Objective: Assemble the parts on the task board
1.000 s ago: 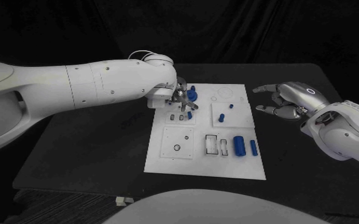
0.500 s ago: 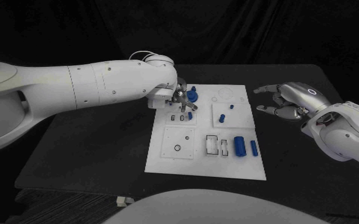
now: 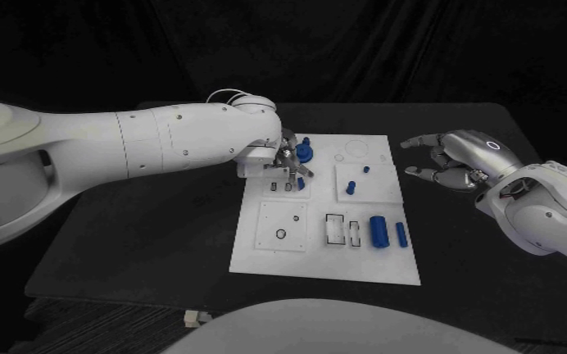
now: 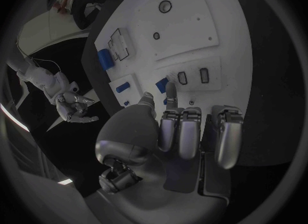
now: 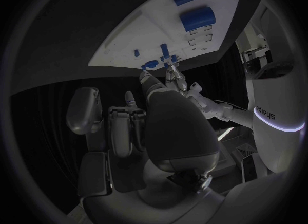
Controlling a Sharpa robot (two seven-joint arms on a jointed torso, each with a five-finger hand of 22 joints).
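Head view: left robot hand [image 3: 288, 162] reaches down to a blue part [image 3: 300, 182] on the task board [image 3: 325, 260].

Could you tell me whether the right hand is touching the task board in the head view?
No. The right hand hovers over the black table past the task board's right edge, holding nothing.

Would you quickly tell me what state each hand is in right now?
Left hand: fingers down at a small blue part on the task board; whether it grips it cannot be told.
Right hand: open, holding nothing, off the board's side.
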